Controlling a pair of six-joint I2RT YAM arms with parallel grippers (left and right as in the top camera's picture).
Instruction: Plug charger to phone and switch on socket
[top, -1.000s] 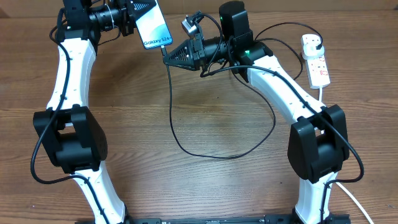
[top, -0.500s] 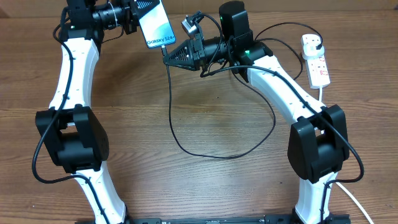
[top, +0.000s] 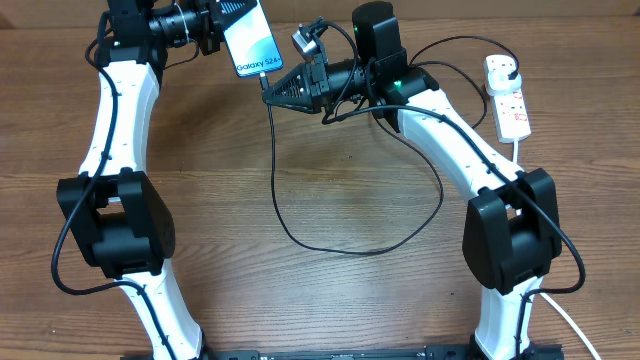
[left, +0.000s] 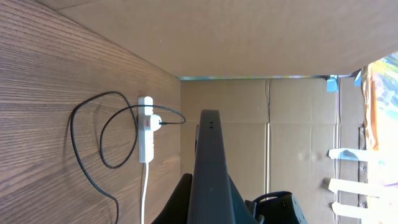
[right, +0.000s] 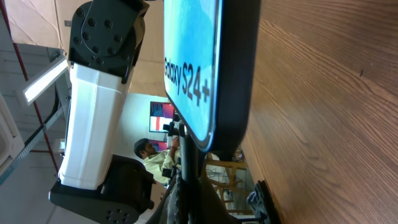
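Observation:
My left gripper (top: 214, 20) is shut on the phone (top: 251, 38) and holds it off the table at the back left, with the blue "Galaxy S24+" screen facing up. In the left wrist view the phone (left: 210, 155) shows edge-on between the fingers. My right gripper (top: 268, 90) is shut on the charger's connector tip (top: 268, 76), which meets the phone's lower edge. How deep the tip sits is hidden. The charger cable (top: 300, 240) loops over the table to a white plug (top: 511, 68) in the socket (top: 510, 105). From the right wrist the phone (right: 199, 62) fills the top, just past my right gripper (right: 194, 193).
The socket's thick white cord (top: 585, 335) leaves the table at the front right. Both arm bases (top: 115, 225) stand near the front edge. Cardboard walls (left: 280, 106) rise behind the table. The socket (left: 145, 134) lies near that back wall.
The left arm carried the phone a little to the right, toward the right gripper, then stopped. The right arm and cable have stayed put.

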